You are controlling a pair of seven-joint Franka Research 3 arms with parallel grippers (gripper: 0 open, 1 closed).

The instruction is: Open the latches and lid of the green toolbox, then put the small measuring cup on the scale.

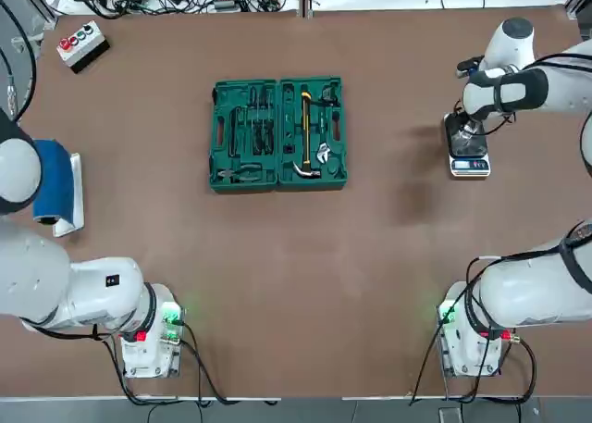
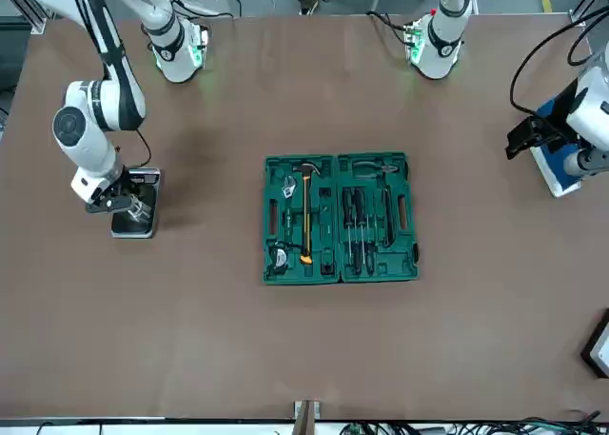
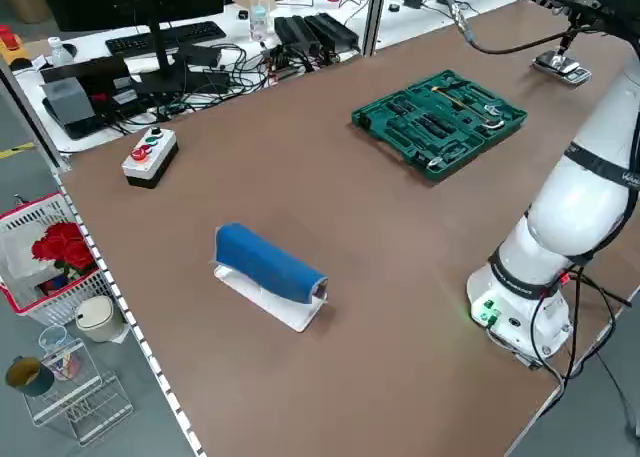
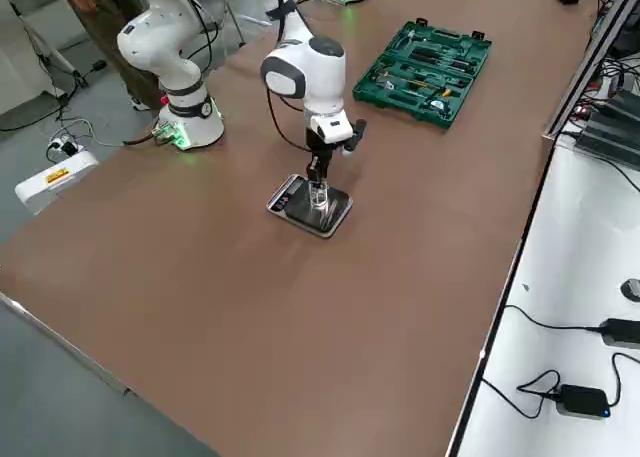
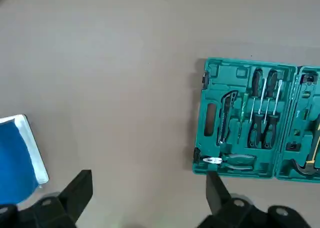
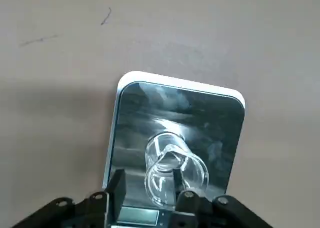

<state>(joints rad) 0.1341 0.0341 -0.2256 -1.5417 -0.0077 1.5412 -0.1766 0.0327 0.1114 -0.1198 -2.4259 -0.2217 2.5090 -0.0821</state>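
1. Two arms share the brown table (image 1: 305, 275); wide bare tabletop separates the green toolbox (image 1: 278, 134) at mid-table from the scale (image 1: 469, 155) near the robot's right edge, and more bare surface runs toward the bases.
2. The toolbox lies fully open, the lid (image 1: 244, 134) flat beside the tray half, with screwdrivers, pliers and a hammer (image 1: 304, 136) in moulded slots; the latches cannot be made out.
3. The small measuring cup (image 6: 172, 173) is clear and ribbed, standing on the scale's glossy black platform toward its display strip.
4. The right gripper (image 6: 146, 184) hangs directly over the scale, one finger set against the cup's wall; it is opening to let go of the cup.
5. The left gripper (image 5: 149, 186) hovers far off at the robot's left, fingers spread wide and empty, near a blue roll (image 1: 54, 182) on its white stand.
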